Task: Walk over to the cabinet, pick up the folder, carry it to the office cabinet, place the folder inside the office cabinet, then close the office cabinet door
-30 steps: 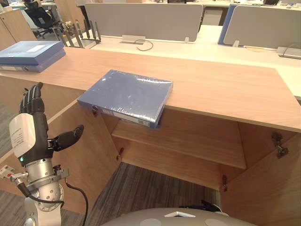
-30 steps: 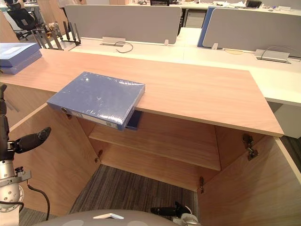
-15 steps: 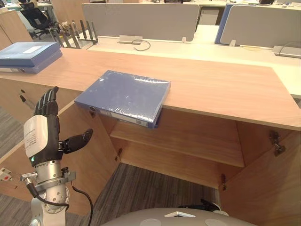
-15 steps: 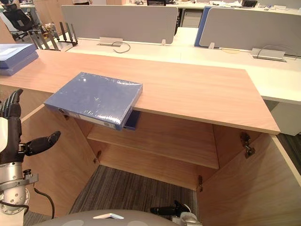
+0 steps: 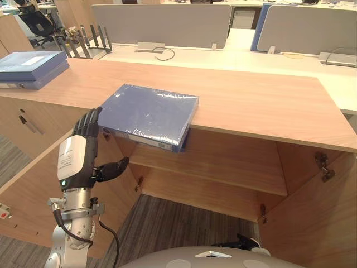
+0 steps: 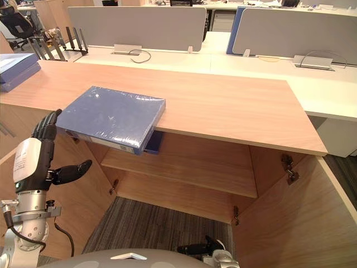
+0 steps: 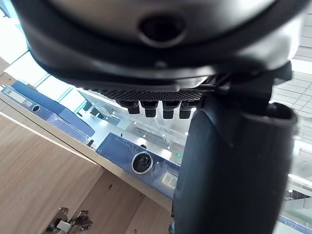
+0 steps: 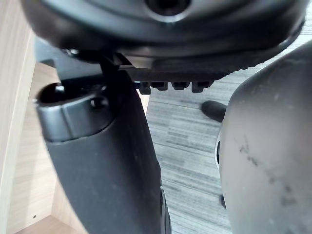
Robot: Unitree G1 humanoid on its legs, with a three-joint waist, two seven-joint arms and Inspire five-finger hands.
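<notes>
No readable text; print on left robot hand too small.

Grey desk screen, office chair, striped carpet

Blue folder flat (overhanging) on cabinet

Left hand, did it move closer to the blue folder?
Yes. The left hand has moved rightward, toward the folder on the cabinet top; its fingertips are now just beside the folder's left corner.
</notes>
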